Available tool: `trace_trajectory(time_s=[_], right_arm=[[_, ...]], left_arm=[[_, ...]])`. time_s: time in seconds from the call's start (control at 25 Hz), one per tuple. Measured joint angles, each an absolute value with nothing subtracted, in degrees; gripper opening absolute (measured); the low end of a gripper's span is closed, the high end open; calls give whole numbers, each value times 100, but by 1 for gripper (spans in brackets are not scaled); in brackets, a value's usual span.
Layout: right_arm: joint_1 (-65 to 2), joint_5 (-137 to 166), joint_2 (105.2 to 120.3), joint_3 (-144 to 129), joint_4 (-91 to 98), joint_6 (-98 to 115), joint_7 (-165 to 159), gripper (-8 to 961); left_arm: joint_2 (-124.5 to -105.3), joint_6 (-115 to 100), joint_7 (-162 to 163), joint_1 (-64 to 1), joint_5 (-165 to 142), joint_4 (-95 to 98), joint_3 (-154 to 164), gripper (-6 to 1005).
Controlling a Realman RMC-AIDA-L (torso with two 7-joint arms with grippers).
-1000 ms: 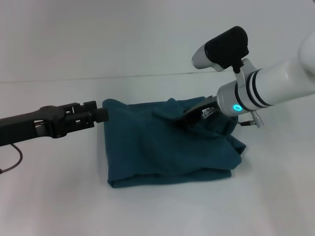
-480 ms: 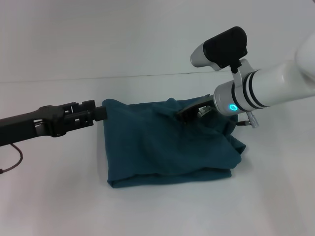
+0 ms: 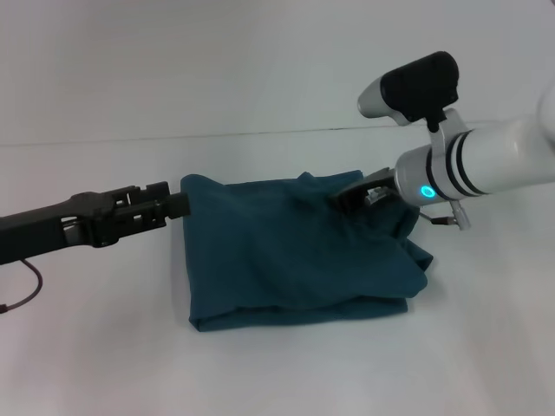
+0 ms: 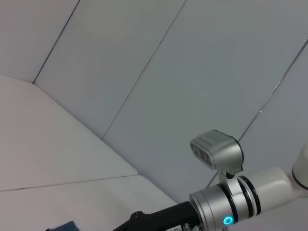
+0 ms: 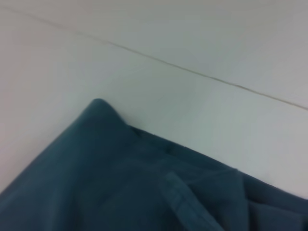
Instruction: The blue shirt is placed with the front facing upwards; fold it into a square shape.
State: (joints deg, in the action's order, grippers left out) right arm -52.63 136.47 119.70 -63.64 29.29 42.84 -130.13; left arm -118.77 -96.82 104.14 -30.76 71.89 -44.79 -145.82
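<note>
While folded, blue shirt lies between left pincer and, seemingly touching, right pincer.

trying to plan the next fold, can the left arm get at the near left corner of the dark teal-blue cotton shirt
Probably yes. The left gripper sits at the far left corner of the dark teal-blue cotton shirt, and bare white table lies beside that edge down to the near corner.

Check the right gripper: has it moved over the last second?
Yes. In the head view the right gripper has drawn back toward the robot's right, away from the middle of the blue shirt, which lies where it was.
</note>
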Motion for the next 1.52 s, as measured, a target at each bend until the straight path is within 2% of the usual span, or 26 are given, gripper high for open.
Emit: trace_trajectory(time_s=[0.76,1.2,1.32,1.52], right_arm=[[-4906,13665,11962,-6365,2896,3410,-13446,46],[-4856,13649,11938,-6252,3167,3160,-13680,175],[-4846,13649,11949,-6235,3474,3414,-13673,382],[-4920,13649,11973,-6330,3710,4010,-13583,497]], left_arm=[[-11953,-9747,10415,-3015,7330,-4483,-14572,679],[-11980,-9747,10429,-2996,7332,-4483,-14573,680],[-11980,-9748,10440,-2996,7351,-4482,-14578,680],[-11979,-9760,10454,-2990,7422,-4482,-14581,680]])
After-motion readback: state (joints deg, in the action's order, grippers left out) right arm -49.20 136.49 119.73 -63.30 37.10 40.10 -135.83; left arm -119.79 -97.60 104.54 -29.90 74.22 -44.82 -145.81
